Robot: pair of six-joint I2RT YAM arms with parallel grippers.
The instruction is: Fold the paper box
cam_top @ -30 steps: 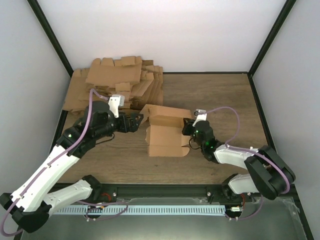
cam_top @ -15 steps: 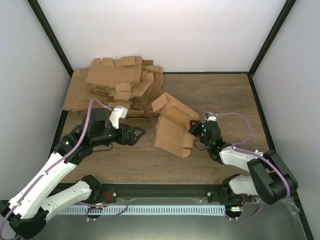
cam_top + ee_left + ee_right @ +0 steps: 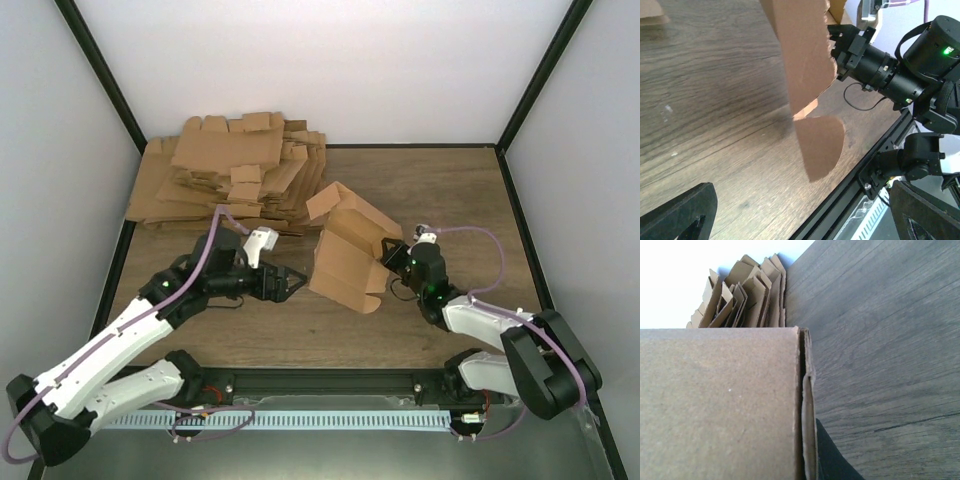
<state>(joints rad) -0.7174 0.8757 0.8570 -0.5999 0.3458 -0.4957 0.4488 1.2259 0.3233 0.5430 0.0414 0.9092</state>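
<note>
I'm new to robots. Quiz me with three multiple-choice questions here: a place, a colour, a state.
1. Where is the pile of flat cardboard?
A back left of the table
B front right
C between the arms
2. What colour is the paper box?
A white
B brown
C blue
3. How do the left jaws stand?
A shut on the box
B open, holding nothing
C shut, empty
Answers: 1 A, it sits at the far left corner. 2 B, plain brown card. 3 B, fingers spread wide, short of the box.
</note>
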